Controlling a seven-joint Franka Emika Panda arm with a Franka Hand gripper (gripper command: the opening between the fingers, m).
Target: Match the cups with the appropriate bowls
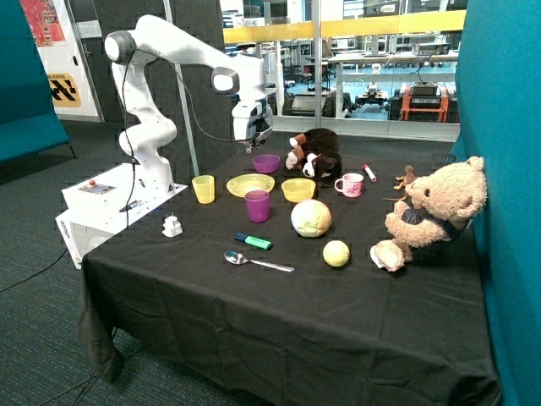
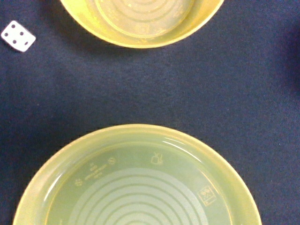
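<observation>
Below the gripper (image 1: 254, 145) I am seeing the yellow plate, well under it near the far edge of the black table (image 1: 279, 330). The gripper is hanging in the air over this far part; whether it is wide or narrow I cannot tell.

The wide yellow plate (image 1: 250, 184) is lying about under the gripper, and just beside it the yellow bowl (image 1: 297, 189). In the wrist view I am looking down on two yellow round dishes, one large rim (image 2: 140, 136) and another rim (image 2: 140, 42) apart from it, with bare cloth between them and a small white die (image 2: 18, 36) near.

Further forward the purple cup (image 1: 257, 205) is standing upright, just in front of the plate. The yellow cup (image 1: 204, 189) is standing apart, toward the robot base. Both cups are outside the bowls.

The front half of the table is mostly open.
</observation>
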